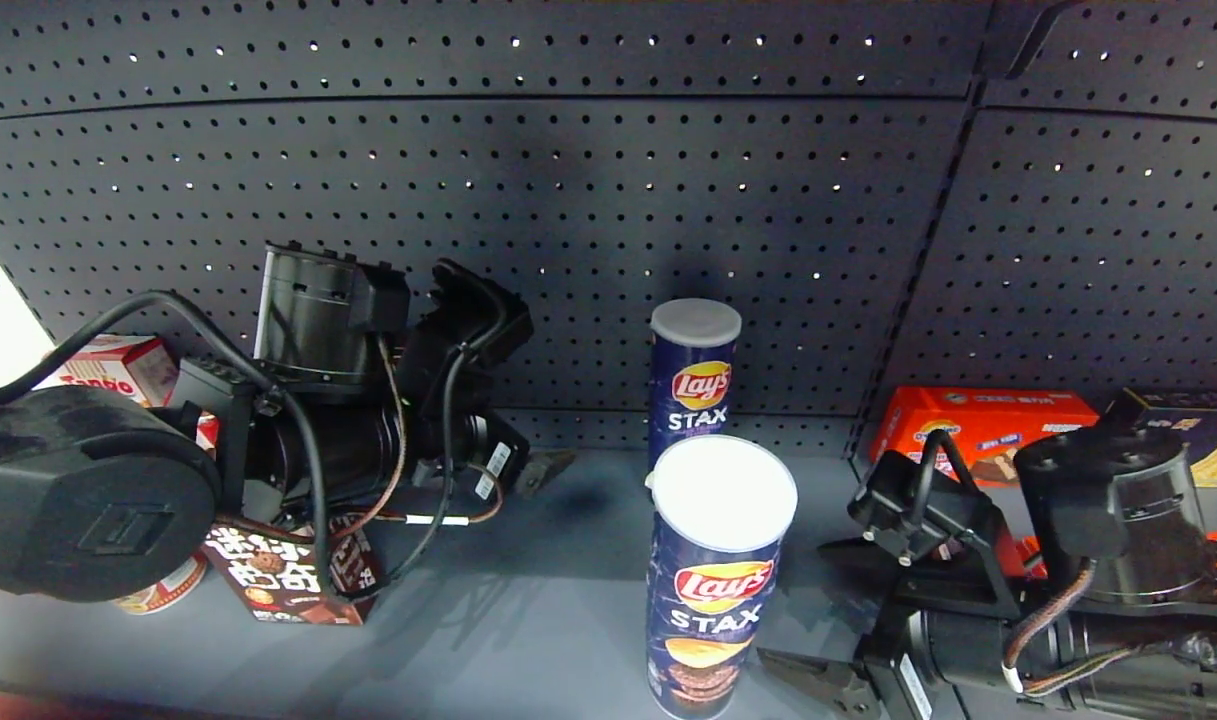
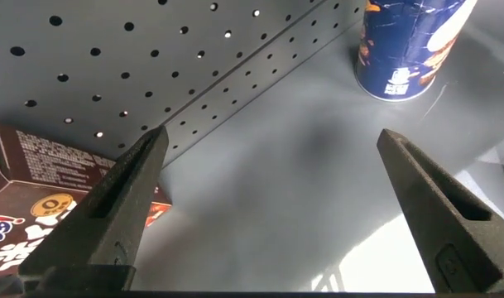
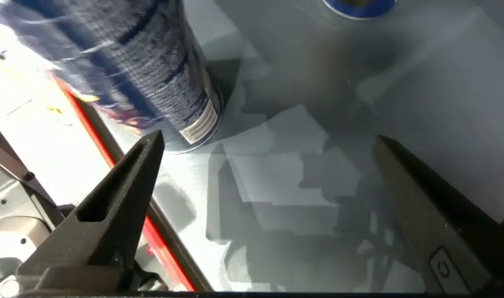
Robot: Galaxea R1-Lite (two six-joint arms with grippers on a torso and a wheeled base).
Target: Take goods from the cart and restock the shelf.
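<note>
Matt black, faintly grainy plastic on left claw (image 2: 271,136) fingers (image 2: 111,207); beneath, smooth painted metal shelf (image 2: 301,207), soft sheen; behind, matt perforated metal pegboard (image 2: 111,58); rightward, glossy printed can (image 2: 400,50); beside one finger, glossy cardboard box (image 2: 36,190).

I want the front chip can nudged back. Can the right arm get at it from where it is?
Probably yes: the right gripper sits close beside the front can, jaws open, with only bare shelf between them.
</note>
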